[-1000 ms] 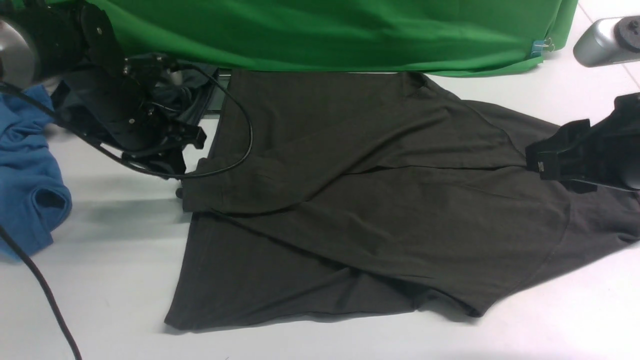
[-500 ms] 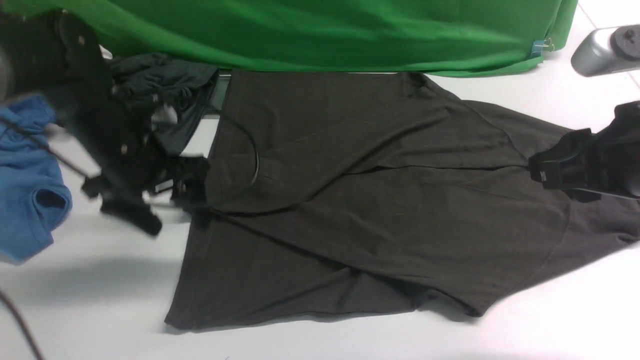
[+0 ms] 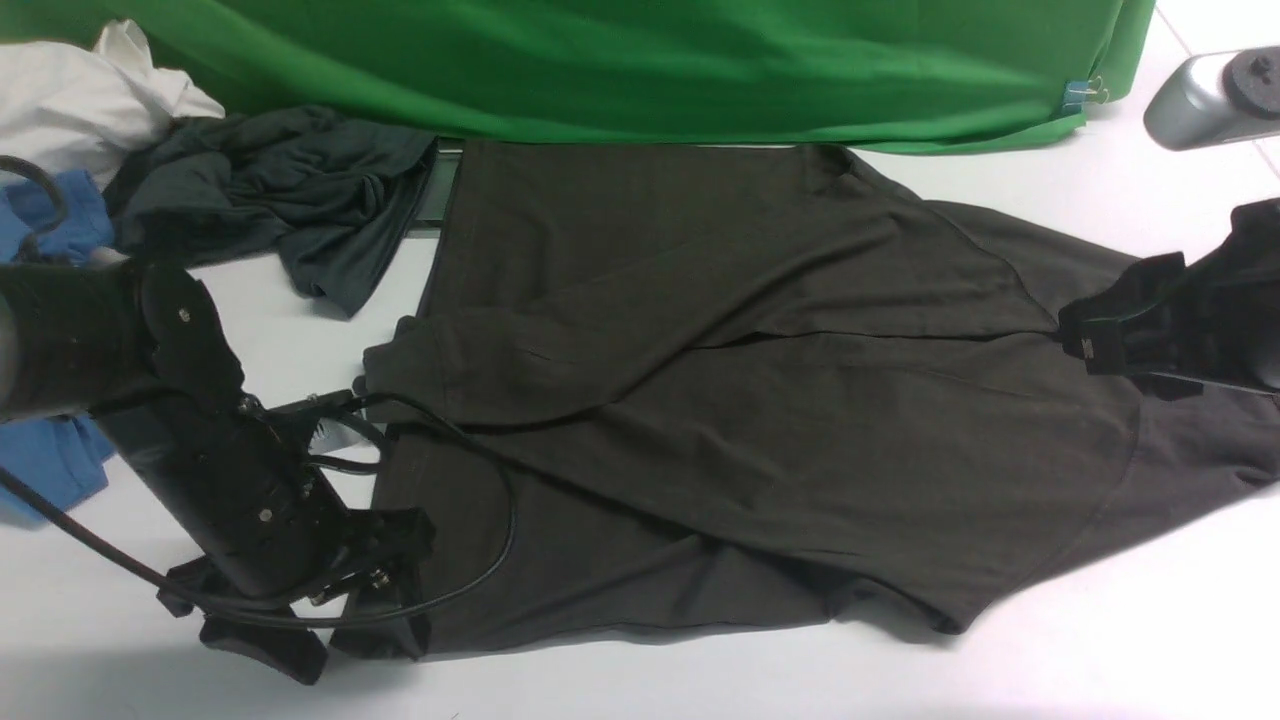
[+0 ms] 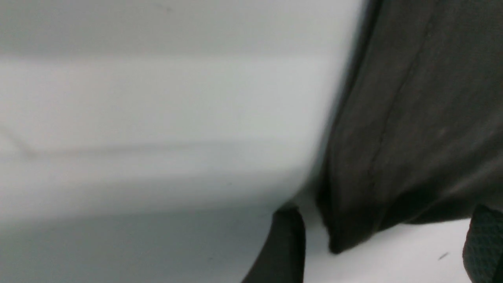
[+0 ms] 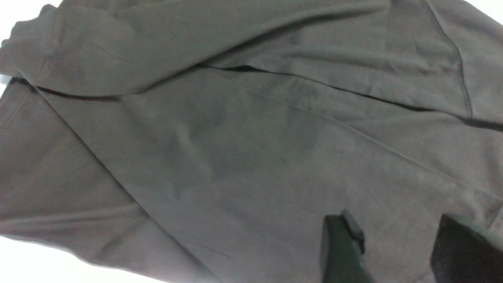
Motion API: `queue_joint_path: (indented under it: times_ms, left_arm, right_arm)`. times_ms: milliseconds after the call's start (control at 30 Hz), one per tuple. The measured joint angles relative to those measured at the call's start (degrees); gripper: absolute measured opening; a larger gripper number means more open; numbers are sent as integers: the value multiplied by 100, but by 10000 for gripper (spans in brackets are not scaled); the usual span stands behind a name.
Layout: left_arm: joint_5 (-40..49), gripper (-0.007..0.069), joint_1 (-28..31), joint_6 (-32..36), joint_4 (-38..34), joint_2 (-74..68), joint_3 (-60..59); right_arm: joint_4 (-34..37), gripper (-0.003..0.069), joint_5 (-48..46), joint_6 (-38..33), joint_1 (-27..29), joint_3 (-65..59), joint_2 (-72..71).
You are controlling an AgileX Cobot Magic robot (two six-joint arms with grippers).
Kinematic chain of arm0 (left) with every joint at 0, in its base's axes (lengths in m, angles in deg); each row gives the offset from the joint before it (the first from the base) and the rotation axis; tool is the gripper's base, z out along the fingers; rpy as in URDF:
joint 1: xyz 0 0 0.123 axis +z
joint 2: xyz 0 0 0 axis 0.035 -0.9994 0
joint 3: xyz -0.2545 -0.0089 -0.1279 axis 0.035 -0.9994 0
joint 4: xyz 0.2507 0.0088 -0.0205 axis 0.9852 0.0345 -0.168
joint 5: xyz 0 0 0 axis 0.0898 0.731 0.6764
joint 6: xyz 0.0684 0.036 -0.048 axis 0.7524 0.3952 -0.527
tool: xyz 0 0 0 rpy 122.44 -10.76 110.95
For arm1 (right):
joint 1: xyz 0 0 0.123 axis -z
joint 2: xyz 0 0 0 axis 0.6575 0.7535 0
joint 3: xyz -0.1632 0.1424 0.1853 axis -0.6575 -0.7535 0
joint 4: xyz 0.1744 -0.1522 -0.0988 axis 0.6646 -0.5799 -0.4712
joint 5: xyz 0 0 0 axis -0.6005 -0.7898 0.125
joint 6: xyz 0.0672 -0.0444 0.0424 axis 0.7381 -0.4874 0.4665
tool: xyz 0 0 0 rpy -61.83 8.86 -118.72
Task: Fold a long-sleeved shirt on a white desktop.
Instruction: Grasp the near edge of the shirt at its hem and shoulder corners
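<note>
Now the white desktop (image 3: pixel 1100 640) carries the long-sleeved shirt (image 3: pixel 750 400), spread flat with both sleeves crossed over its body. The left gripper (image 3: pixel 340 600) has swung from the sleeve cuff to the shirt's near hem corner, jaws wide and gripping nothing. The right gripper (image 3: pixel 1090 335), half-spread and empty, waits over the shirt's opposite end. Sleeves look done; folding the body likely follows.

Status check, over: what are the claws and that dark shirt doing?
Left gripper open at long-sleeved shirt's hem corner. Right gripper open over shirt. Black cable loops over hem.
</note>
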Motion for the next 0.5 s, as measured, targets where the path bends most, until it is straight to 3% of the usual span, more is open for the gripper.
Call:
queue_joint_path:
  times_ms: [100,233,400,500]
  left_arm:
    - [-54,567,0,196,-102,-34,0]
    - [-141,454,7,469,-132,-52,0]
    - [-538,127,143,872,-313,-91,0]
    - [-608,46,189,1026,-427,-102,0]
  right_arm:
    - [0,311,-11,0,0,0,0]
    - [0,311,-180,-49,0,0,0]
    - [0,311,-687,-576,0,0,0]
    - [82,311,-777,-1411,0,-27,2]
